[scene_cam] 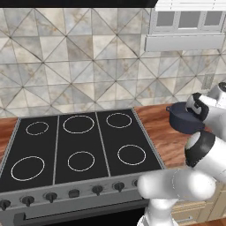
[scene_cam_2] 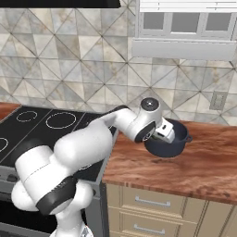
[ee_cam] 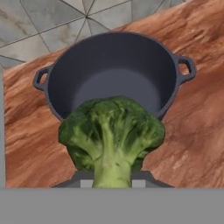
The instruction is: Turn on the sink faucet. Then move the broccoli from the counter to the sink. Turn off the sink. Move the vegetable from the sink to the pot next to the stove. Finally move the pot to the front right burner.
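Right at the fingertips, the two-finger gripper (ee_cam: 113,183) is pinched tight on the pale stem of the small bumpy green broccoli floret (ee_cam: 112,133), head pointing out toward the dark grey round low pot (ee_cam: 114,76). The floret's head hangs just past the pot's near rim, over the opening, but it's not in yet. I'd guess it's super light and a bit springy, with a crumbly head, so the stem is the sane place to hold it. The pot looks empty, rigid and probably heavy; its two little side loop handles or the rim seem like the grab spots. Off to the left sits the black glass cooktop with white ring burners (scene_cam: 79,145).
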### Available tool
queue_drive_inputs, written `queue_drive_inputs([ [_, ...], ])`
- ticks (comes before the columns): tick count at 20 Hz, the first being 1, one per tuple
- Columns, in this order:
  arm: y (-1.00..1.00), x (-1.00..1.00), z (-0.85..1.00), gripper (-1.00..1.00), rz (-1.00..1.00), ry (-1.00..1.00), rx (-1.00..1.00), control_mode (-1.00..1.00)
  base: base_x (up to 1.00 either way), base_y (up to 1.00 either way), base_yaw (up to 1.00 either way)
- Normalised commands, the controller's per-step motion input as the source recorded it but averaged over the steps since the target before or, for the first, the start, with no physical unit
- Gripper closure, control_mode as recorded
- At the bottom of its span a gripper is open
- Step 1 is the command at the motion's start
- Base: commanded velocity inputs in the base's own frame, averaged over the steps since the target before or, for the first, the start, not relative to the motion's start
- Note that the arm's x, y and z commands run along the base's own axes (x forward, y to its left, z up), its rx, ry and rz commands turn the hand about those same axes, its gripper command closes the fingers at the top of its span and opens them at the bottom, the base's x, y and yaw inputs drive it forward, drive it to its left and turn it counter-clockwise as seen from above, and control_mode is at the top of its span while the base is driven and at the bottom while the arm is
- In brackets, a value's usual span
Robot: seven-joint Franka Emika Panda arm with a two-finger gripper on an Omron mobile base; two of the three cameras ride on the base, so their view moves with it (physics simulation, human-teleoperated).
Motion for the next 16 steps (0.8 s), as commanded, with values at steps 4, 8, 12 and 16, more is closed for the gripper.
queue_drive_inputs([
  [4,-0.33,0.52,-0.09,1.00,0.00,0.03,0.00,-1.00,0.00,0.00,0.00],
  [8,-0.26,0.46,-0.21,1.00,0.00,0.05,0.00,-1.00,0.00,0.00,0.00],
  [12,-0.18,0.38,-0.26,1.00,0.01,0.06,0.00,-1.00,0.00,0.00,0.00],
  [16,-0.19,0.38,-0.23,1.00,0.02,0.06,0.00,-1.00,0.00,0.00,0.00],
])
